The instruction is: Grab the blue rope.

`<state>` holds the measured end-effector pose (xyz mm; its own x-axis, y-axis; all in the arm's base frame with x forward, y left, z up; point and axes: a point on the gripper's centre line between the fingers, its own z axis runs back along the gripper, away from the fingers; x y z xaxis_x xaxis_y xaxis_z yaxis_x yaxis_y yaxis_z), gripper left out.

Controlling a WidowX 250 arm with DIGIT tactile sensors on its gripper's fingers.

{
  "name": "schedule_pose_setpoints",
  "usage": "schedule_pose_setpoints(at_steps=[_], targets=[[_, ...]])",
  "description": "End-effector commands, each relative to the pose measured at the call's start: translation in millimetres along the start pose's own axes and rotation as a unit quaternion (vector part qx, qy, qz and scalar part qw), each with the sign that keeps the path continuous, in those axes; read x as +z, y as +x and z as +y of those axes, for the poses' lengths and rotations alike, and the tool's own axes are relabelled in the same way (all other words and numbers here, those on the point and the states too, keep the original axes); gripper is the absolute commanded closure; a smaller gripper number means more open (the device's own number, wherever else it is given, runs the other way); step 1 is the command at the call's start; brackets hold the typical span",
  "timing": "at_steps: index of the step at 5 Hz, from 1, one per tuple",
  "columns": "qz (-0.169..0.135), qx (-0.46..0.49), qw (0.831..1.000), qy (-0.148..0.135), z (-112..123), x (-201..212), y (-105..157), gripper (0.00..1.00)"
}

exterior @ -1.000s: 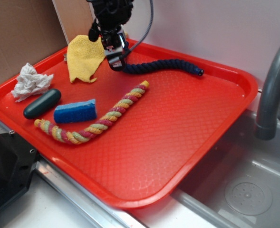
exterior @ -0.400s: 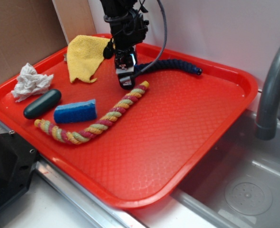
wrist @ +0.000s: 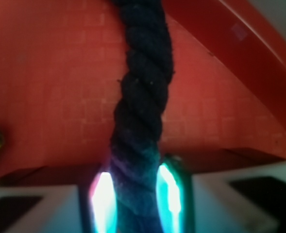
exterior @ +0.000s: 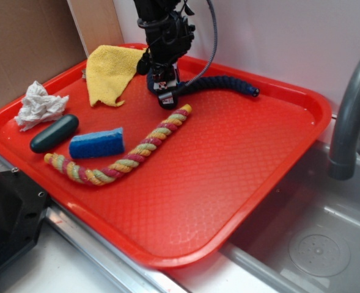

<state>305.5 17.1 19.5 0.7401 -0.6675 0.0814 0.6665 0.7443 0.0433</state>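
The blue rope [exterior: 224,83] is dark navy and twisted, lying along the back of the red tray [exterior: 302,101] with its far end at the right. My gripper [exterior: 166,97] is shut on the rope's middle part, just behind the tip of the multicoloured rope [exterior: 137,149]. In the wrist view the blue rope [wrist: 145,87] runs up from between my gripper [wrist: 135,199], and both lit pads [wrist: 103,196] press against its sides over the tray floor.
A yellow cloth [exterior: 109,73] lies left of the gripper. Crumpled white paper [exterior: 39,104], a dark green oblong [exterior: 53,133] and a bright blue sponge [exterior: 96,143] sit at the tray's left. A grey faucet [exterior: 351,116] and sink [exterior: 317,247] are to the right.
The gripper has moved right and forward from beside the yellow cloth, along the rope. The rope curves about as before; its right end has stayed in place.
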Motion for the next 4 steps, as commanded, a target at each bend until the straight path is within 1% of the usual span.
schedule_pose_setpoints(at_steps=[1, 2, 3, 4], targets=[[-0.060, 0.140, 0.983, 0.101, -28.6, 95.6, -17.2, 1.00], [-0.015, 0.254, 0.958, 0.134, -58.5, 147.7, -28.3, 1.00], [-0.027, 0.291, 0.952, 0.092, -80.9, 188.8, -29.1, 1.00], [-0.034, 0.330, 0.940, 0.080, -88.5, 211.2, -41.1, 1.00]])
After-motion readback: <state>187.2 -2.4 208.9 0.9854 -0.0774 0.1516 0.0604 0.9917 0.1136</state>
